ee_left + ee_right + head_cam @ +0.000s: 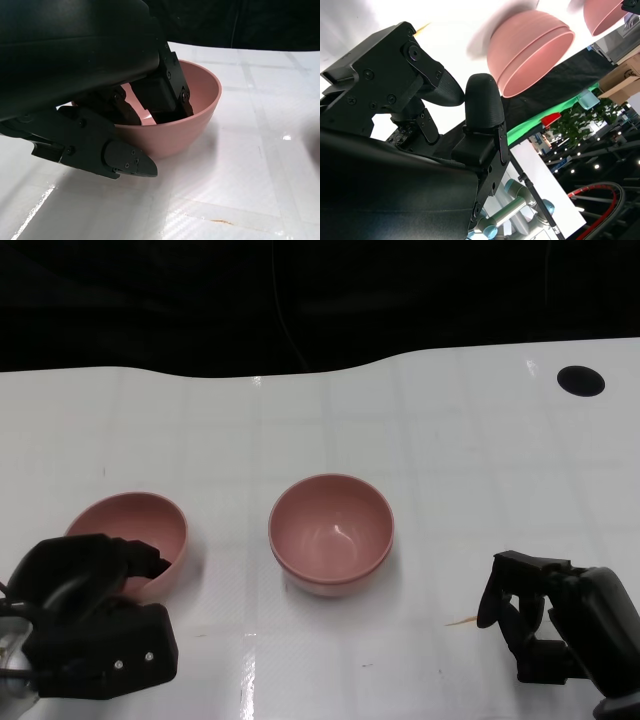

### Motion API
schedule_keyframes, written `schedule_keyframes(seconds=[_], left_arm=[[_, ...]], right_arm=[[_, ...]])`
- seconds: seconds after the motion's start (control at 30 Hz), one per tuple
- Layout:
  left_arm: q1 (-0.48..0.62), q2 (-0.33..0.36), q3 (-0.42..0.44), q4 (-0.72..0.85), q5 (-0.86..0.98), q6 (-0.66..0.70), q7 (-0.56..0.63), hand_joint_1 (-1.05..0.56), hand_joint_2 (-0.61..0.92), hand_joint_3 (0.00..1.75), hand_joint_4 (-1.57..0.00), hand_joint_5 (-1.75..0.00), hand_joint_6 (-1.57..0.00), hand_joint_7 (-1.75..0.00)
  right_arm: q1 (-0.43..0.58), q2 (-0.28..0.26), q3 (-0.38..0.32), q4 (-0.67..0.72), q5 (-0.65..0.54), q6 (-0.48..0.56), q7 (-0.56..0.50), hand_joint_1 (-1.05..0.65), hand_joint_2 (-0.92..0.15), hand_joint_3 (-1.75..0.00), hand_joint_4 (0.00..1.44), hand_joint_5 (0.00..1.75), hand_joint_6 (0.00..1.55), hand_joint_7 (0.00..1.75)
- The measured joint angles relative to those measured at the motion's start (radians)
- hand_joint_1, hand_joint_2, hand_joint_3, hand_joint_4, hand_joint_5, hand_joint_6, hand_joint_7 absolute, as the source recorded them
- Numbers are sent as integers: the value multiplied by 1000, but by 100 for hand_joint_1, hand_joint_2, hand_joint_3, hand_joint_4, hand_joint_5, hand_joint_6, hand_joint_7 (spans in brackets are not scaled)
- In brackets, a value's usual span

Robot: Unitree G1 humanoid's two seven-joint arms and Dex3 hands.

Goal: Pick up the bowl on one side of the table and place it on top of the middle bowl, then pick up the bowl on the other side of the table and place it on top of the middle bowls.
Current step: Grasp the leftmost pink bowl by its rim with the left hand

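A white table (420,420) with a faint grid of seams runs back to a black backdrop, with a dark round hole (581,380) at about two o'clock. In the head view, the middle bowl (331,533), pink and upright, sits at the table's centre with another bowl stacked in it, and the left bowl (135,540) lies at about nine o'clock from it, well apart. The left hand (85,625) is at that bowl's near rim, coming in from about seven o'clock, so it is plainly the nearer hand for this pick; the carry will have to run toward three o'clock to reach the middle bowl. The right hand (545,625) rests at about four o'clock from the middle bowl, near the table's front edge, holding nothing, its fingers pointing roughly level above the surface. No third bowl shows on that side here. In the left wrist view, black fingers (167,92) reach over the rim and down inside the left bowl, while another finger (125,162) lies outside along the wall; the rim sits between them, though I cannot tell whether the pinch has actually tightened. The bowl looks to rest flat on the table. In the right wrist view, the right hand's fingers (482,107) are shut with nothing between them, and the middle bowl hangs inverted in this turned picture, well clear of the hand.
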Motion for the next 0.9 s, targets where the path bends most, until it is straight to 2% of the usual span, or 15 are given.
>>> schedule_keyframes(seconds=[0.03, 0.1, 0.17, 0.27, 0.43, 0.6, 0.9], left_arm=[[-2, 0, -1, 1, 1, 0, 8, -2, 92, 27, -81, -142, -87, -110], [-11, 1, -6, 9, 3, 0, 17, -3, 92, 26, -71, -168, -64, -157], [-17, 1, -16, 26, 3, -9, 25, -5, 92, 29, -68, -173, -55, -170], [-27, 2, -25, 50, 3, -27, 34, -6, 92, 35, -66, -174, -51, -174], [-39, 2, -40, 79, 7, -31, 52, -10, 92, 34, -68, -175, -48, -175], [-40, 2, -51, 100, 15, -33, 104, -10, 92, 34, -73, -175, -51, -175], [-38, 6, -56, 99, 6, -50, 125, -9, 92, 44, -74, -175, -54, -175]], right_arm=[[2, 0, 0, -5, 0, 0, 0, -16, -38, -142, 93, 175, 71, 165], [3, 0, 0, -11, 1, 0, 0, -16, -38, -143, 93, 175, 71, 165], [4, 0, 0, -12, 1, 0, 0, -16, -38, -143, 92, 175, 71, 165], [4, 0, 0, -12, 1, 0, 0, -16, -38, -143, 92, 175, 72, 165], [4, 0, 0, -13, 0, 0, 0, -16, -39, -143, 92, 175, 72, 165], [4, 0, 0, -13, 0, 0, -1, -16, -39, -142, 93, 175, 72, 164], [4, 0, 0, -13, -1, -2, -1, -15, -39, -142, 92, 175, 72, 164]])
